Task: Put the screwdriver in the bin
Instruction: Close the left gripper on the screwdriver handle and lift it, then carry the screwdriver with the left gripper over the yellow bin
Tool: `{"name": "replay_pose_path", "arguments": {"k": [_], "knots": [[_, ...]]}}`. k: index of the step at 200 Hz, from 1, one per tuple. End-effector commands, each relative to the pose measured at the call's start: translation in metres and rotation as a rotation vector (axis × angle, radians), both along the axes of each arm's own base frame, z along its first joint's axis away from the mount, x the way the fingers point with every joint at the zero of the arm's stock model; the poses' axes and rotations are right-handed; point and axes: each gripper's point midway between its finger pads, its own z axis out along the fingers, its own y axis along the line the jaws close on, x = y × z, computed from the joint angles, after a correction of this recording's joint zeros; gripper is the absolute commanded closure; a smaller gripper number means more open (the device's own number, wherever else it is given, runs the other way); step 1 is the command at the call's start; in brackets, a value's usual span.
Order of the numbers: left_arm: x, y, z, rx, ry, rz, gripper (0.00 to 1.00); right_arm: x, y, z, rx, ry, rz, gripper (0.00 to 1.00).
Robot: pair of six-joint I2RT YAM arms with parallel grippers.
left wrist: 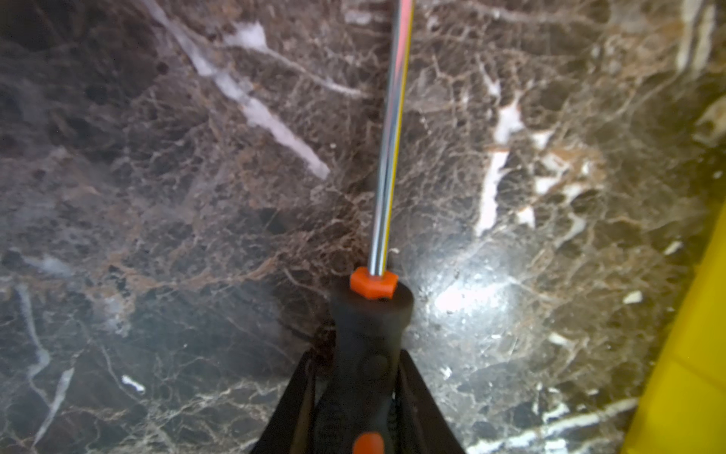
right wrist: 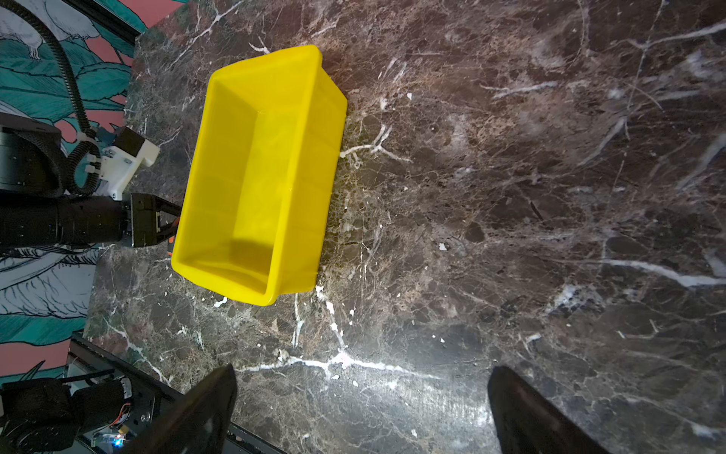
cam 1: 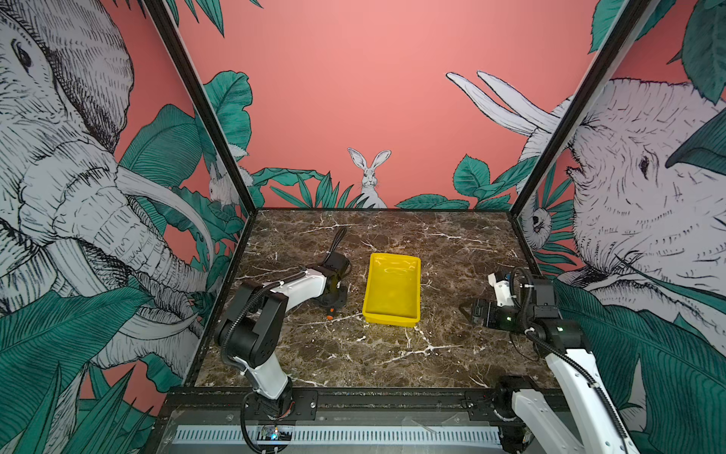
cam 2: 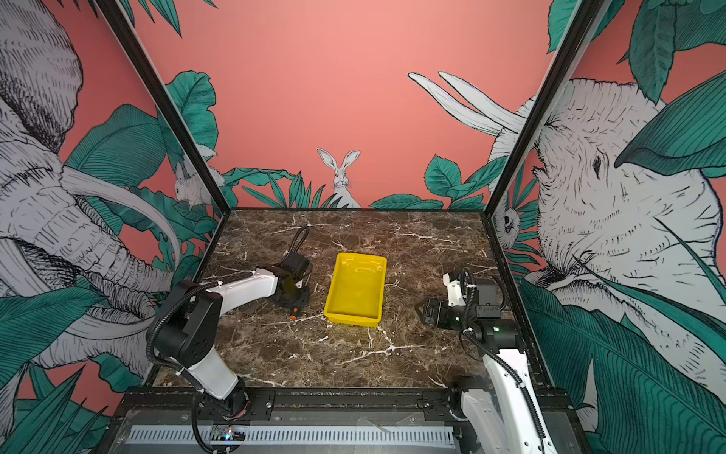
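Observation:
The screwdriver point(left wrist: 367, 346) has a black handle with orange ends and a bright metal shaft. It lies low over the marble table, left of the bin. My left gripper point(left wrist: 359, 365) is shut on its handle, one black finger on each side. In both top views only the orange handle end point(cam 1: 330, 312) point(cam 2: 293, 313) shows below the left gripper point(cam 1: 332, 300) point(cam 2: 294, 300). The yellow bin point(cam 1: 391, 319) point(cam 2: 352, 318) point(right wrist: 326, 177) stands empty mid-table; its wall point(left wrist: 691, 373) is close beside the screwdriver. My right gripper point(right wrist: 365, 408) point(cam 1: 465, 310) point(cam 2: 421, 310) is open and empty, right of the bin.
Dark marble table point(cam 1: 353, 353) inside an enclosure with printed walls and black corner posts point(cam 1: 204, 118). A black cable loop point(cam 1: 338, 239) rises behind the left wrist. A black rail point(cam 1: 393, 401) runs along the front edge.

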Motion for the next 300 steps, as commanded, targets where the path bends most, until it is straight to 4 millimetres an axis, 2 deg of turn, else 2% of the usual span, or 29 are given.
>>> {"name": "replay_pose_path", "arguments": {"k": [1,48,92,125,156,161,167,185,213,248,300], "knots": [[-0.011,-0.002,0.015,-0.034,-0.007,0.002,0.98,0.002,0.0,0.0,-0.001,-0.011,-0.001,0.01],[-0.015,0.002,0.053,-0.061,-0.074,0.019,1.0,0.001,0.002,0.0,0.007,-0.01,0.005,0.01],[-0.014,-0.004,0.101,-0.122,-0.152,0.0,1.0,0.001,0.002,0.0,0.008,-0.01,0.005,0.01],[-0.012,-0.035,0.139,-0.179,-0.217,-0.081,1.0,0.001,0.001,0.0,0.005,-0.012,0.001,0.01],[-0.014,-0.08,0.154,-0.205,-0.245,-0.162,1.0,-0.001,0.002,0.003,0.014,-0.02,0.004,0.01],[-0.01,-0.085,0.153,-0.209,-0.248,-0.162,1.0,-0.001,0.002,0.003,0.015,-0.021,0.004,0.01],[-0.015,-0.102,0.152,-0.221,-0.248,-0.2,1.0,-0.001,0.002,0.004,0.014,-0.024,0.004,0.01],[-0.012,-0.133,0.144,-0.241,-0.233,-0.258,1.0,-0.001,0.002,0.003,0.013,-0.019,0.002,0.01],[-0.003,-0.162,0.123,-0.2,-0.205,-0.338,1.0,-0.001,0.002,0.001,0.008,-0.007,0.002,0.01],[0.003,-0.178,0.095,-0.19,-0.16,-0.374,1.0,0.0,0.0,0.0,0.001,-0.006,-0.008,0.01],[0.002,-0.18,0.06,-0.155,-0.099,-0.376,1.0,0.001,-0.001,-0.005,-0.007,0.012,-0.009,0.01]]}}
